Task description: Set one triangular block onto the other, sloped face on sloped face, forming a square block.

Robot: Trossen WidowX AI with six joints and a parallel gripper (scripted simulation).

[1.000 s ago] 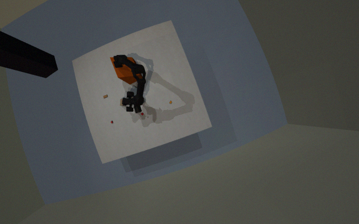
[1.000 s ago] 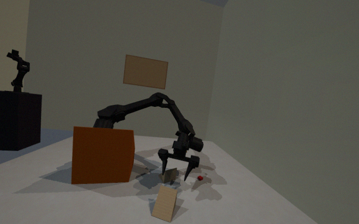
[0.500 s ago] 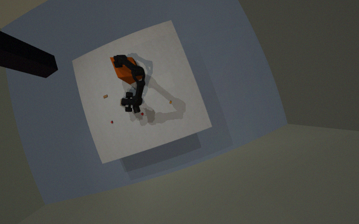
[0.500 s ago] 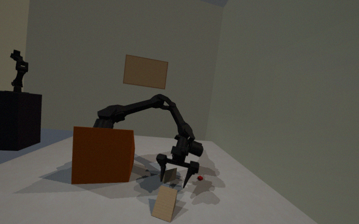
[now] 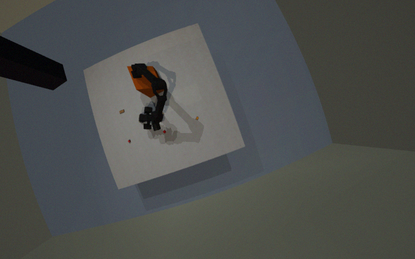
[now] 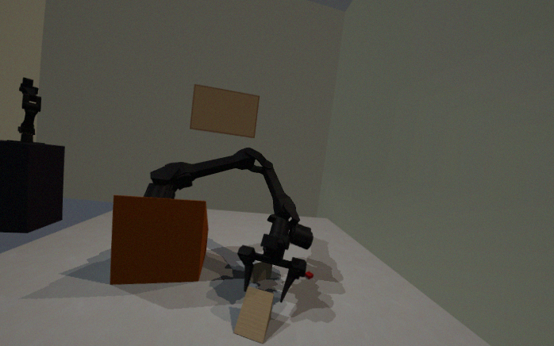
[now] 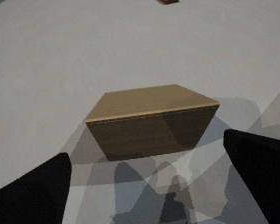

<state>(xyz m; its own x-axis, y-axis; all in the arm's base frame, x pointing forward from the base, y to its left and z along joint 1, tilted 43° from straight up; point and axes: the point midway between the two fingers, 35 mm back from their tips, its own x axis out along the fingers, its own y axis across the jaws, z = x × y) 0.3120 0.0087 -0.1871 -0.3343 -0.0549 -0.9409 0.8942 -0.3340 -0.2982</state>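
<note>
One tan triangular block [image 6: 253,316] [image 7: 151,140] rests on the table [image 5: 176,160] nearest the exterior camera, its broad light face toward that camera. In the wrist view its dark side faces me. The other triangular block [image 6: 263,272] stands on the table behind my fingers in the exterior view, partly hidden by them, and is out of the wrist view. My gripper [image 5: 145,118] [image 6: 263,295] [image 7: 148,150] is wide open and empty, fingers pointing down just behind and above the near block's top edge. In the top view the arm hides most of both blocks; contact cannot be told.
The orange box [image 5: 144,84] [image 6: 154,240] is beside the arm's base. One small red piece [image 5: 164,131] [image 6: 309,274] lies near the gripper, another red piece [image 5: 129,141] farther off. Small orange-tan pieces lie to the left [image 5: 122,111] and right [image 5: 197,118] in the top view.
</note>
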